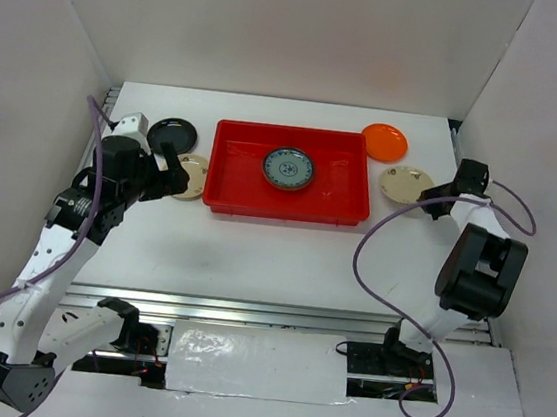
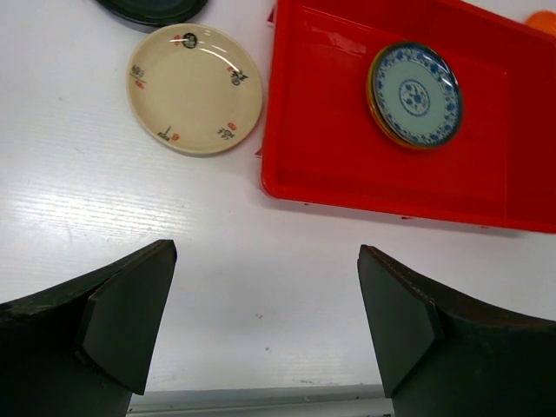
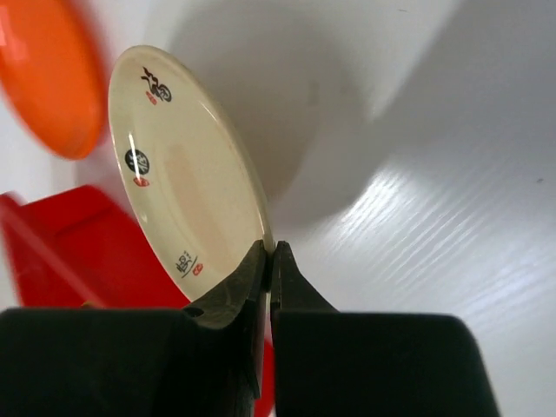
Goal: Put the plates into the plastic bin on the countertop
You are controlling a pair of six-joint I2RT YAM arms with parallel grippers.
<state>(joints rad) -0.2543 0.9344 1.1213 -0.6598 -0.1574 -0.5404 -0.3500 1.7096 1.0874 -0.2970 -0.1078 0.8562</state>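
The red plastic bin [image 1: 232, 178] stands at the back middle of the white countertop [image 1: 273, 258] and holds a blue-grey patterned plate [image 1: 288, 168] stacked on another plate. My right gripper [image 1: 433, 199] is shut on the rim of a cream floral plate [image 1: 405, 184], right of the bin; the wrist view shows the plate [image 3: 178, 174] pinched at its edge and lifted off the counter. An orange plate [image 1: 385, 141] lies behind it. My left gripper [image 1: 167, 173] is open and empty, near a second cream floral plate [image 2: 195, 88] and a black plate [image 1: 171, 135], left of the bin [image 2: 330, 156].
White walls close in the left, back and right sides. A metal rail [image 1: 276, 314] runs along the front edge. The small grey-white camera on my left wrist is at the back left by the black plate.
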